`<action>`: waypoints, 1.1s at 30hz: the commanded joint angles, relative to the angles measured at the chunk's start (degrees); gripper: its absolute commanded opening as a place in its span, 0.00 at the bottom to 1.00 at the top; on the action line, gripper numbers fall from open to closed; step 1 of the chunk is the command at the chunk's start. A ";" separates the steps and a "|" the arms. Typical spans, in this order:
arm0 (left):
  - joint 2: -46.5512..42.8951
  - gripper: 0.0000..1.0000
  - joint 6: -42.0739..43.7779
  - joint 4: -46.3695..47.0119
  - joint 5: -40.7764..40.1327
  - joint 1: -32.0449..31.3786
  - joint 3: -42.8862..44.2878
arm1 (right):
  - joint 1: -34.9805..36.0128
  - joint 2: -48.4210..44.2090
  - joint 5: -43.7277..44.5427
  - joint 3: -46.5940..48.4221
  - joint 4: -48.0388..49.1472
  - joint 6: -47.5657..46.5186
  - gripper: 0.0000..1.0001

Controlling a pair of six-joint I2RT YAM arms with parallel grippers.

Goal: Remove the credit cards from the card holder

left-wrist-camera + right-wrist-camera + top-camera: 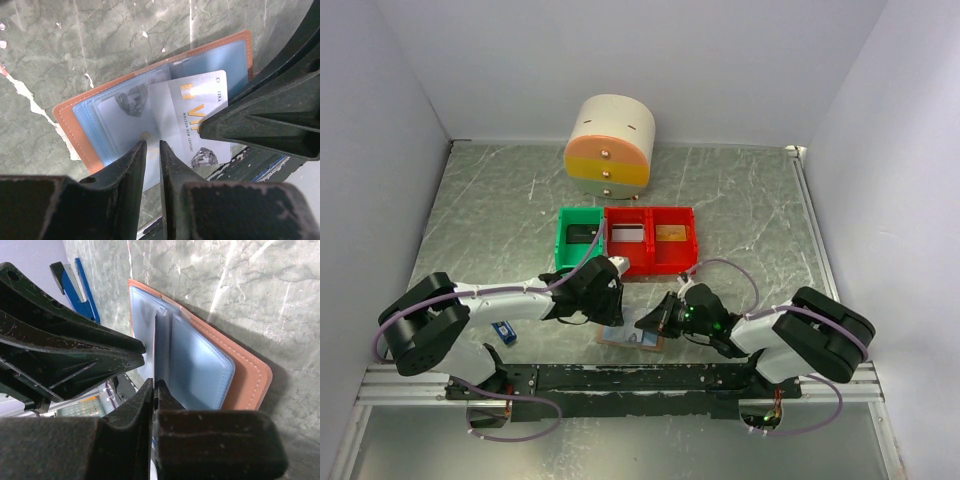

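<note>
The tan card holder (623, 339) lies open on the table between my two grippers, its pale blue pockets (90, 117) facing up. A silvery credit card (187, 107) with gold letters sticks partway out of a pocket. My right gripper (155, 384) is shut on this card's edge; one of its fingers (235, 125) shows over the card in the left wrist view. My left gripper (151, 145) stands over the pockets with a narrow gap between its jaws, its tips down on the holder. In the top view the left gripper (608, 305) and the right gripper (658, 322) flank the holder.
A green bin (563, 240) and two red bins (650, 262) stand just behind the grippers. A round cream-and-orange drawer unit (608, 145) sits at the back. A small blue-and-black gadget (503, 330) lies to the left. A black rail (650, 378) runs along the front edge.
</note>
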 commanded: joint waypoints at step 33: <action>-19.45 0.51 -4.33 -7.92 -13.67 -0.38 -3.89 | 0.59 -27.44 6.54 11.58 -36.66 -20.24 0.00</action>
